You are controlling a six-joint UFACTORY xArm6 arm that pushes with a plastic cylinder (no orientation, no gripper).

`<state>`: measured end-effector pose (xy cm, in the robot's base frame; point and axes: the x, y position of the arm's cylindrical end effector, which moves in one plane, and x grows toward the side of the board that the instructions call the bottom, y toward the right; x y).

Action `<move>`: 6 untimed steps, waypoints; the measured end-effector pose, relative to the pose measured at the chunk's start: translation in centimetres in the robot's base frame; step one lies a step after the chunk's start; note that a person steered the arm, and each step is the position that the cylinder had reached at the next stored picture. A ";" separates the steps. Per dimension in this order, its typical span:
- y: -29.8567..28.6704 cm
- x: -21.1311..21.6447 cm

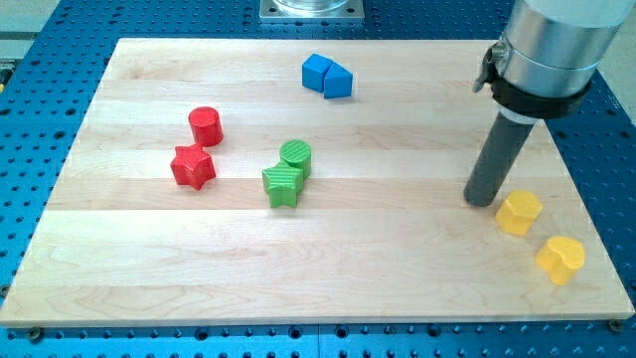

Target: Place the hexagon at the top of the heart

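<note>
Blocks – 2 red (pixel 199 145), 2 green (pixel 288 172), 2 blue (pixel 327 76), 2 yellow (pixel 538 235) – 8 tot.

The arm comes in from the view's top right, a broad silver cylinder ringed by a black collar, narrowing into a straight dark rod that stands nearly upright. My tip (pixel 481 200) rests on the wooden board (pixel 298 268) near its right edge, well below the collar and close to the view's right side.
</note>
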<state>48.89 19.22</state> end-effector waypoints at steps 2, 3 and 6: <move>2.3 1.3; 3.7 1.3; 6.2 -0.7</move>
